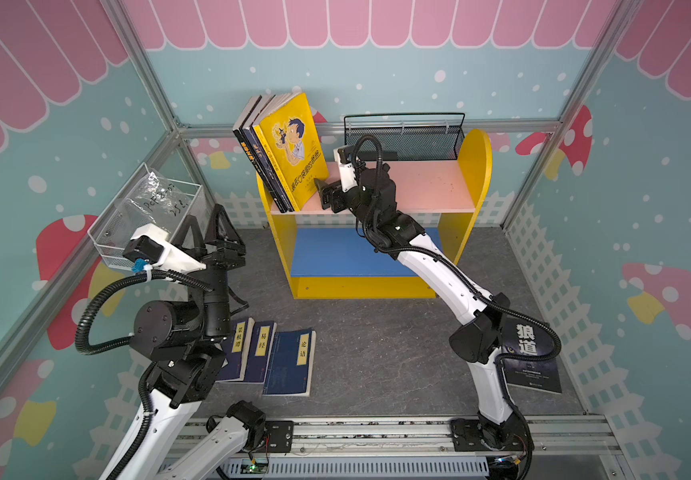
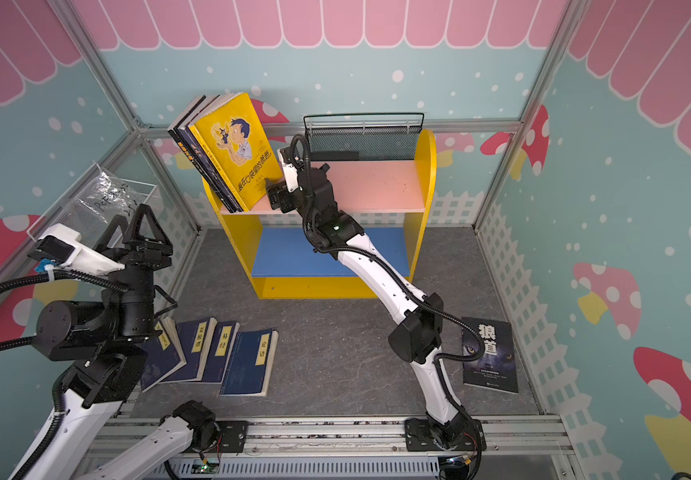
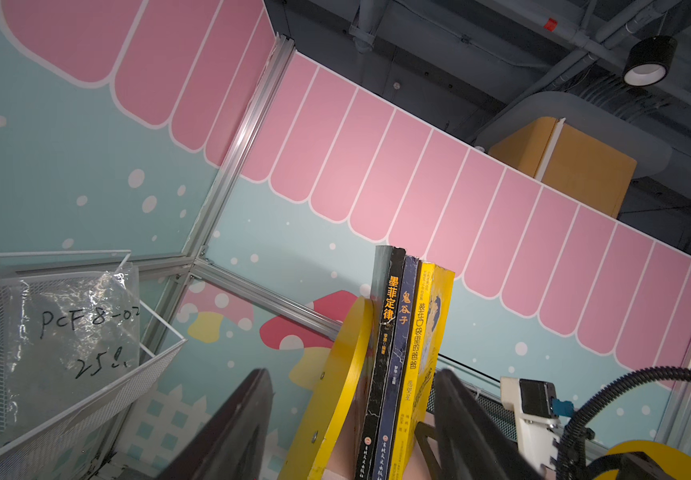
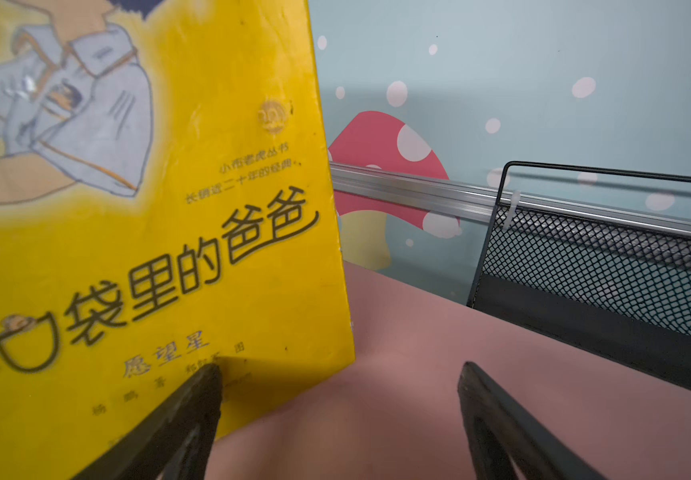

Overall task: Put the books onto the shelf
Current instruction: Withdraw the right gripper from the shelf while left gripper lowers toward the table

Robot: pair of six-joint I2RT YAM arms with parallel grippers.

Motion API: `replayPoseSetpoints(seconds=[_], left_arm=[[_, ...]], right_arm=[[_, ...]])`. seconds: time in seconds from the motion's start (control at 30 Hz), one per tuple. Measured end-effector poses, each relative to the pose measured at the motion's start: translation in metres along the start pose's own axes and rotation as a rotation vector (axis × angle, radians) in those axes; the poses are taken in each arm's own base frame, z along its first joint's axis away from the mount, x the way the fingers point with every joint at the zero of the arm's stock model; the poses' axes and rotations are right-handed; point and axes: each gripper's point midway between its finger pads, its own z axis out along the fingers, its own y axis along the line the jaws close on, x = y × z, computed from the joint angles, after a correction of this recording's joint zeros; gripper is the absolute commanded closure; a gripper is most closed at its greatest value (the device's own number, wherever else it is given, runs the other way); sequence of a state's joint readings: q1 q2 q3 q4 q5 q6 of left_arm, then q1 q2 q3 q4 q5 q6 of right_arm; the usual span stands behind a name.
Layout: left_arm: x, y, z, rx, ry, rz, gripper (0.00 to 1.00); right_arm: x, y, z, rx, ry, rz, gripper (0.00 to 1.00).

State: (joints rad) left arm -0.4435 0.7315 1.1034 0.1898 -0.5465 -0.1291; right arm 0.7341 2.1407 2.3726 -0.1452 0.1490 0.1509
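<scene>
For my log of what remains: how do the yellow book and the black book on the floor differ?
The yellow book stands on the pink shelf board; the black book lies on the floor. The yellow book is on edge, leaning on two dark books; the black book is flat, cover up. The right gripper is at the yellow book's cover; none is near the black book. Both have Chinese titles.

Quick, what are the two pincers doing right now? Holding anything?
Left pincer: open, holding nothing.
Right pincer: open, one finger resting against the yellow book, gripping nothing.
</scene>
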Motion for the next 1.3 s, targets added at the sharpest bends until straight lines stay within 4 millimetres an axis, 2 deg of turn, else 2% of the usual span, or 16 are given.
replayPoseSetpoints(seconds=[0.13, 0.27, 0.37, 0.43, 0.5, 0.57, 0.67, 0.83, 0.93, 1.07, 1.13, 1.23, 1.3], left_arm=[[0.005, 0.001, -0.003, 0.005, 0.030, -0.005, 0.33], [0.020, -0.003, -0.003, 0.029, 0.100, 0.007, 0.21], [0.036, -0.011, -0.002, 0.065, 0.178, 0.025, 0.14], [0.051, -0.017, -0.002, 0.100, 0.239, 0.027, 0.01], [0.068, -0.022, -0.004, 0.133, 0.304, 0.025, 0.01], [0.086, -0.027, -0.006, 0.162, 0.371, 0.026, 0.01], [0.111, -0.035, -0.009, 0.206, 0.462, 0.012, 0.01], [0.149, -0.050, -0.021, 0.294, 0.598, -0.035, 0.01], [0.177, -0.060, -0.032, 0.345, 0.693, -0.069, 0.01], [0.226, -0.082, -0.056, 0.410, 0.842, -0.062, 0.01], [0.252, -0.094, -0.072, 0.439, 0.920, -0.043, 0.01], [0.285, -0.101, -0.087, 0.445, 1.006, -0.027, 0.01], [0.310, -0.102, -0.095, 0.430, 1.064, -0.024, 0.00]], right_arm=[[-0.001, -0.001, -0.001, 0.005, -0.001, -0.002, 0.08], [-0.003, -0.004, -0.005, 0.035, 0.010, -0.011, 0.04], [-0.003, -0.009, -0.015, 0.056, 0.043, -0.037, 0.03], [-0.002, -0.011, -0.025, 0.061, 0.073, -0.058, 0.03], [-0.001, -0.013, -0.037, 0.059, 0.100, -0.071, 0.03], [-0.002, -0.015, -0.054, 0.052, 0.118, -0.076, 0.03], [-0.007, -0.016, -0.092, 0.023, 0.126, -0.078, 0.02], [-0.026, -0.021, -0.171, -0.014, 0.071, -0.034, 0.01], [-0.023, -0.034, -0.222, 0.015, 0.053, 0.010, 0.00], [0.003, -0.066, -0.274, 0.167, 0.097, 0.073, 0.00], [0.031, -0.090, -0.293, 0.302, 0.166, 0.102, 0.00], [0.073, -0.127, -0.310, 0.492, 0.256, 0.131, 0.00], [0.112, -0.168, -0.321, 0.636, 0.334, 0.158, 0.00]])
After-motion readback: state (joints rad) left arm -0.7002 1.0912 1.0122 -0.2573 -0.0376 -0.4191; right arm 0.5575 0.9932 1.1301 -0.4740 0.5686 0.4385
